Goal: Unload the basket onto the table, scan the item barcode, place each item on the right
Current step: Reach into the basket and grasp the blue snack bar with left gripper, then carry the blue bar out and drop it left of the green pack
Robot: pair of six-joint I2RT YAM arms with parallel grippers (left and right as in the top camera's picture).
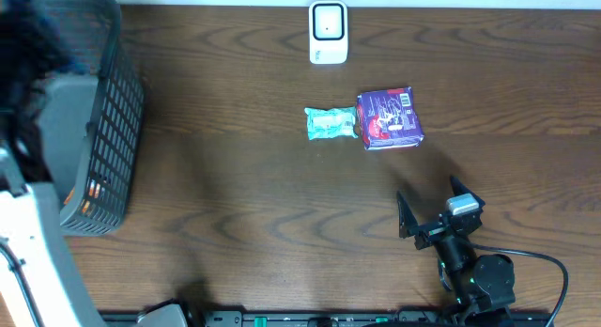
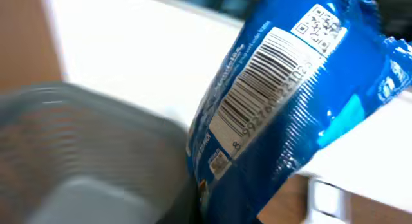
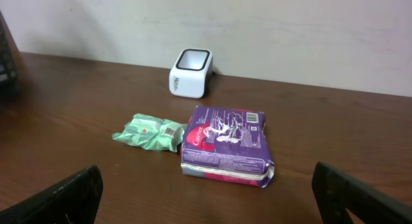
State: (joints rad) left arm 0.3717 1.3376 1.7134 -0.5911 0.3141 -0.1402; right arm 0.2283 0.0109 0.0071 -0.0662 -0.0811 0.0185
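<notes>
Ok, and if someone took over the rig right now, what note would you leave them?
Left gripper: shut on a blue packet above the wire basket, barcode facing its wrist camera.
Right gripper: open, empty, at the front right.
Scanner at the far edge; green packet and purple package lie before it, side by side.
Done: blue packet in hand. Left: show its barcode to the scanner; whether anything is scanned yet cannot be told.

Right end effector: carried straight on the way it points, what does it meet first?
Probably the purple package, lying almost dead ahead of the open right end effector. The green packet sits just left of that line, the white scanner farther behind. Height is unclear; it might pass over.
</notes>
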